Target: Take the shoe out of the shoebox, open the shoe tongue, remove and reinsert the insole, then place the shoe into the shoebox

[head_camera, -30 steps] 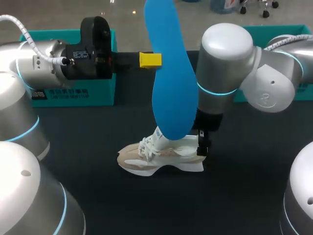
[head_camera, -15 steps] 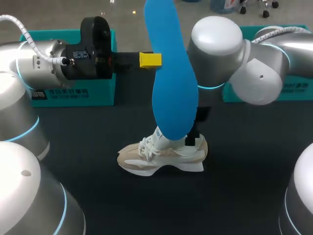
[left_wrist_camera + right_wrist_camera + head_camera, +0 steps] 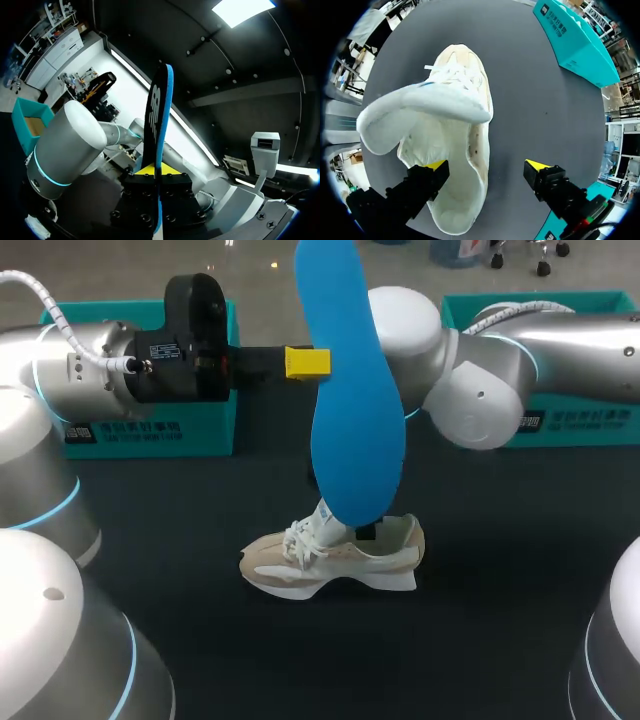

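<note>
Dark grey table (image 3: 500, 560). Two teal cardboard shoeboxes far: left shoebox (image 3: 150, 435), right shoebox (image 3: 590, 425). One beige laced sneaker (image 3: 335, 560) mid-table. One blue insole (image 3: 350, 400) upright, clamped in left gripper (image 3: 156, 172). Right gripper (image 3: 486, 165) spread, empty, over sneaker.

The dark, matte worktop (image 3: 500, 580) lies under the right tool (image 3: 487, 165). Its plain grey surface shows below one of the tool's tips and runs on ahead of it. From above it looks near black, flat and even.
</note>
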Tool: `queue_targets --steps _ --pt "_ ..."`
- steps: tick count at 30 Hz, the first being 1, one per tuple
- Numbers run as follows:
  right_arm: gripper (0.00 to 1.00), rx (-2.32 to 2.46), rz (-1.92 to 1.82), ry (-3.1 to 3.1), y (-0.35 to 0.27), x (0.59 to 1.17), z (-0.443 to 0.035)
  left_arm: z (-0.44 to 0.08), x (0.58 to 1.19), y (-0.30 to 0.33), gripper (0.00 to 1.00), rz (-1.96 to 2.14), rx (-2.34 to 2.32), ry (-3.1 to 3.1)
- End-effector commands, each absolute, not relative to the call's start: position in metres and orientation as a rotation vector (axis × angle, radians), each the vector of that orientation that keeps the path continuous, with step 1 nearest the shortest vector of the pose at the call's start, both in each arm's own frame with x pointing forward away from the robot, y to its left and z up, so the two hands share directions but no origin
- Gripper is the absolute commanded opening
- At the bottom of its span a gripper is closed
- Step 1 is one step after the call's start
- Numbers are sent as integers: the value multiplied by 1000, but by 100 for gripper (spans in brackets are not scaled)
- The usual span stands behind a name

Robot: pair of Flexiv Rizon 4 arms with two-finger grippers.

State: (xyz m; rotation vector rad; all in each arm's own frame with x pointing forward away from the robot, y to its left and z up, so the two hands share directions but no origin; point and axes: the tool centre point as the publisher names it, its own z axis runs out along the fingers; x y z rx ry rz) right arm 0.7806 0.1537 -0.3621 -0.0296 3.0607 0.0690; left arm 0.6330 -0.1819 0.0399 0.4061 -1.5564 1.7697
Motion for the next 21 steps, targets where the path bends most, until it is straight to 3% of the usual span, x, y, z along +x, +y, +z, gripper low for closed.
queue_targets --steps 1,4,6,8,10,21 --pt "91 -32 57 3091 164 786 -386 39 632 -182 0 1772 407 -1555" --pt "84 -16 51 3101 163 785 -391 39 632 -182 0 1772 407 -1555" --pt "69 -1 51 3104 160 784 -393 39 632 -182 0 1772 407 -1555" --pt "30 16 48 3106 156 782 -393 39 632 -182 0 1772 407 -1555" --pt "2 33 31 3109 154 781 -394 39 632 -182 0 1772 407 -1555" --pt "0 60 4 3114 150 780 -394 39 632 -182 0 1772 407 -1555"
